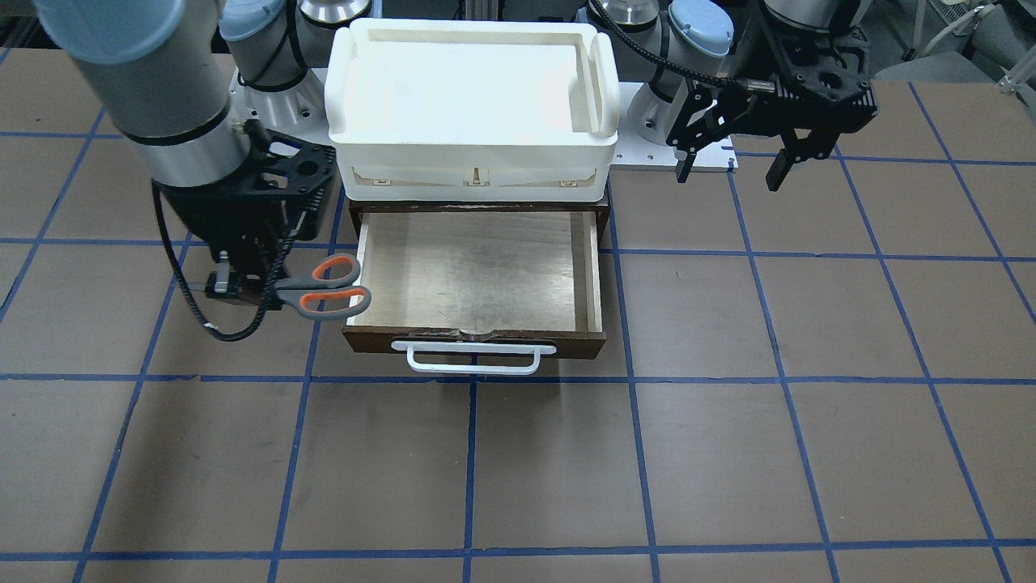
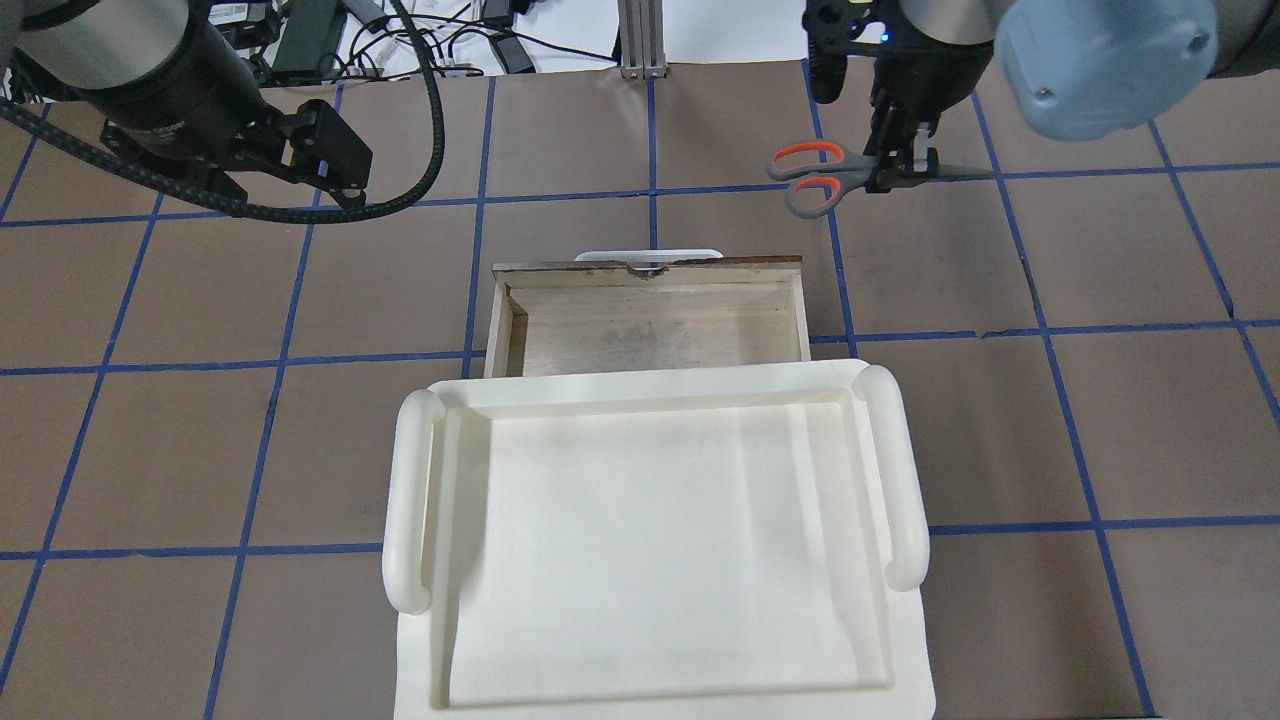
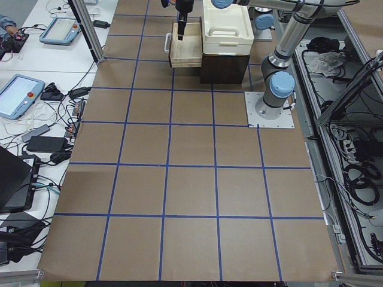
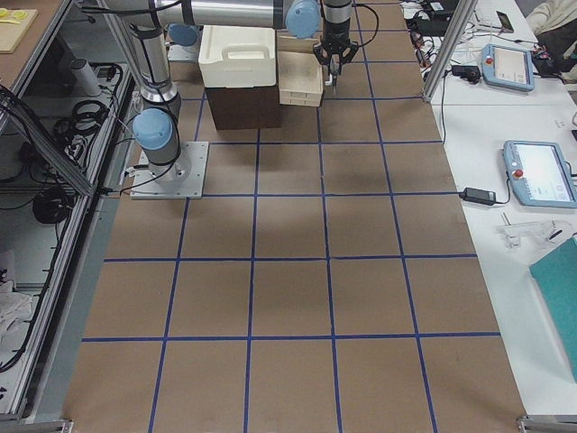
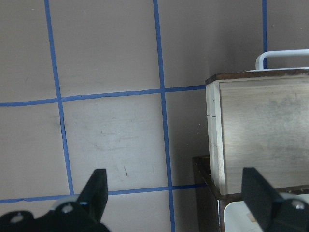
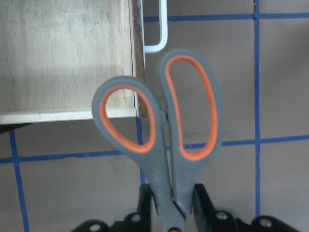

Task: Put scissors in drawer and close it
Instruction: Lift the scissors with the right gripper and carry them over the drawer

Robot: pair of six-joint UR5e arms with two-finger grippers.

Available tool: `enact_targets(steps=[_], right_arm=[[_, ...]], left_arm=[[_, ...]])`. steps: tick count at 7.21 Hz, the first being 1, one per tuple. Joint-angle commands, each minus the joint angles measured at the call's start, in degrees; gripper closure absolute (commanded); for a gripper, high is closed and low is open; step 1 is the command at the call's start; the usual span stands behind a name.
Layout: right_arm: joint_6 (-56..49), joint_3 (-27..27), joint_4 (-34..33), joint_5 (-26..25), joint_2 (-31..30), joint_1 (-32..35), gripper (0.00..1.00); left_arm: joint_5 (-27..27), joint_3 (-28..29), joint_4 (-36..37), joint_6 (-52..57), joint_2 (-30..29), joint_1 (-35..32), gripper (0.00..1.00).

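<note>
Right pincer (image 1: 243, 282) clenched on the scissors (image 1: 325, 288) at the pivot, blades running back behind the fingers, handle loops leading. The scissors hang in the air just beside the drawer (image 1: 477, 267) at its front corner on the robot's right. In the wrist view one loop overlaps the corner wall, so they are not yet over the tray floor. Drawer is pulled out and bare, with its white bar handle (image 1: 473, 358) facing away from the robot. Left pincer (image 1: 728, 166) released and holding nothing, well apart on the other side. Risks, as I judge them: a loop may clip the side wall or front board if the carry runs low. The narrow grip at the pivot may let the scissors swivel. A crooked drop could leave a handle proud of the rim and jam the drawer under the white plastic tray (image 1: 473, 28). A hard push may shift the whole cabinet. Worktop (image 1: 728, 453) is matt brown with a blue tape grid. Benches with pendants and cables flank it.
</note>
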Motion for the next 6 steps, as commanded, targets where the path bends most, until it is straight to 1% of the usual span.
enact_targets(steps=[1, 4, 6], right_arm=[[3.50, 0.49, 0.58, 0.53, 0.65, 5.55, 1.00], [11.66, 0.49, -0.29, 0.53, 4.42, 14.07, 1.00], [12.31, 0.58, -0.91, 0.61, 6.62, 15.41, 1.00]], left_arm=[[-0.05, 0.00, 0.02, 0.00, 0.00, 0.00, 0.00], [0.04, 0.00, 0.02, 0.00, 0.00, 0.00, 0.00], [0.04, 0.00, 0.02, 0.00, 0.00, 0.09, 0.00]])
